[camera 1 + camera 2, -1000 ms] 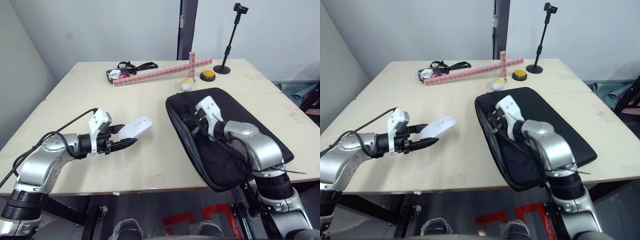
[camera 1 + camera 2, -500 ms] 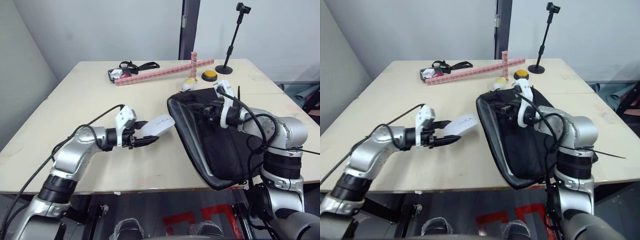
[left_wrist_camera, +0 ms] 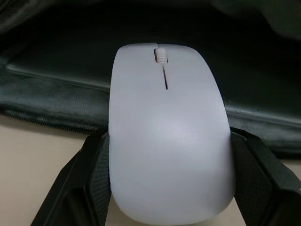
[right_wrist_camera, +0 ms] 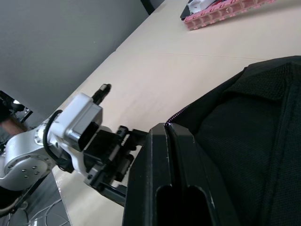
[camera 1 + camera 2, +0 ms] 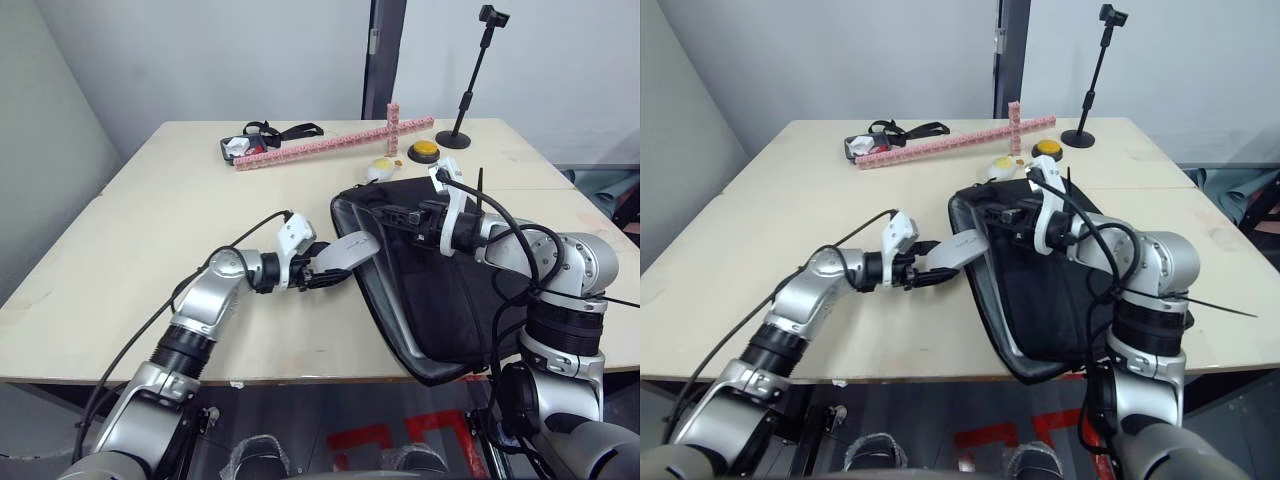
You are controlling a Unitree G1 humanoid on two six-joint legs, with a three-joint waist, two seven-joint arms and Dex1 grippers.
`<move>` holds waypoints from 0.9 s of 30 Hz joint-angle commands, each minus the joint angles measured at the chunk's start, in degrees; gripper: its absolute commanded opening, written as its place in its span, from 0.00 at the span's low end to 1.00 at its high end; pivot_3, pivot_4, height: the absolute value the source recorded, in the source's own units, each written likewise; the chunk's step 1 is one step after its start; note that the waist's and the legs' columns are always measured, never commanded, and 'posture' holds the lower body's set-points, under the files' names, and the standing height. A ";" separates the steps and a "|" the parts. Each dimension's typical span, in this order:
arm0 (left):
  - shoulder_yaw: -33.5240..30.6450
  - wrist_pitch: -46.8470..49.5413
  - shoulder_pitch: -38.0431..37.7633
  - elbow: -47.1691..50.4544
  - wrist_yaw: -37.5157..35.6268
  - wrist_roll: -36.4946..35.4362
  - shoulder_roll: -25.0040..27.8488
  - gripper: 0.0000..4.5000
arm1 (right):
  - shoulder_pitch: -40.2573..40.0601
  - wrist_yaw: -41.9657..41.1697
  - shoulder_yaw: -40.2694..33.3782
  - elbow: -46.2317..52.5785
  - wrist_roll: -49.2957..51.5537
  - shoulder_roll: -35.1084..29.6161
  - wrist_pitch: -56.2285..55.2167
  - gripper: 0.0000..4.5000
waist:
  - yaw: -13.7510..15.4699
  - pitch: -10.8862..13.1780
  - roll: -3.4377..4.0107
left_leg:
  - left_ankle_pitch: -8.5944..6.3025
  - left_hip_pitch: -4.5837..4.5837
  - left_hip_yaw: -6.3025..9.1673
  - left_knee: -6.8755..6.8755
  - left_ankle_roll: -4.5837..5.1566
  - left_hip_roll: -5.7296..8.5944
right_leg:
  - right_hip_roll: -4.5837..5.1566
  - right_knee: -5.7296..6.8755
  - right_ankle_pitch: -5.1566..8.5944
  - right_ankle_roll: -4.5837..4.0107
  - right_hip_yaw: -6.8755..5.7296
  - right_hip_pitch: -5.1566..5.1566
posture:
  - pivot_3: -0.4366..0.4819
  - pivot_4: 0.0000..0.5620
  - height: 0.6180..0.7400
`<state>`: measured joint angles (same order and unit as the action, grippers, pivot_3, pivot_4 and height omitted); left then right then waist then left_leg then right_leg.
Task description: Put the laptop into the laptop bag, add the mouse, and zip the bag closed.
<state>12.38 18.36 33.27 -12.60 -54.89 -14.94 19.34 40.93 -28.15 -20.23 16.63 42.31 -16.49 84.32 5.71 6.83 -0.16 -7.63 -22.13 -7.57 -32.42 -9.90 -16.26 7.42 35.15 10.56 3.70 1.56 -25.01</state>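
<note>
The left gripper [image 5: 325, 272] is clamped on the mouse [image 5: 347, 250], one black finger on each side of it, and holds it above the table [image 5: 160, 230] right at the left edge of the bag [image 5: 455, 300]. In the left wrist view the mouse [image 3: 168, 136] sits between the two fingers [image 3: 77, 186] with its scroll wheel pointing toward the bag's dark opening just beyond it.

The bag lies on the right half of the table, its near corner hanging over the near edge. The right gripper [image 5: 400, 215] has its fingers pressed together on the bag's upper flap at the far left corner, lifting that edge so the mouth gapes toward the mouse. In the right wrist view the closed fingers [image 4: 176, 174] pinch the black fabric beside the zipper teeth, with the left gripper [image 4: 110, 157] just beyond.

At the far side of the table lie a pink block bar [image 5: 330, 145], a black strap [image 5: 285, 130], a yellow button [image 5: 426, 150], a plush egg [image 5: 377, 170] just beyond the bag, and a black stand [image 5: 470, 90].
</note>
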 commanded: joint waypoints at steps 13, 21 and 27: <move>0.30 -8.75 10.00 -16.31 0.40 4.65 -9.75 0.62 | 3.10 2.29 -3.15 2.89 9.93 0.72 1.93 0.01 | 0.43 0.00 0.00 | 0.17 -0.07 0.00 0.06 0.26 0.00 | 0.00 -0.10 -0.02 0.03 -0.01 -0.02 | 0.48 0.27 1.00; 0.71 -11.54 10.73 -21.33 -0.75 6.37 -12.35 0.62 | 3.38 4.39 -3.39 2.18 11.82 0.42 1.24 0.01 | 0.39 0.00 0.00 | 0.16 -0.11 -0.01 0.09 0.25 0.00 | 0.00 -0.13 -0.03 0.05 -0.01 -0.02 | 0.48 0.27 1.00; 0.88 -10.81 10.60 -21.89 -2.84 6.82 -12.35 0.62 | 3.45 5.81 -3.39 1.91 12.79 0.27 0.76 0.01 | 0.42 0.00 0.00 | 0.16 -0.13 0.00 0.09 0.23 0.00 | 0.01 -0.16 -0.05 0.08 -0.01 -0.02 | 0.48 0.27 1.00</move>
<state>12.61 7.63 43.01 -34.87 -56.87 -8.54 6.99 42.00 -22.10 -22.22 16.63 52.63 -15.98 86.79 6.12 6.83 -0.16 -7.48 -22.26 -7.57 -32.33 -9.67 -16.25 7.43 34.98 10.51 3.78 1.55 -25.03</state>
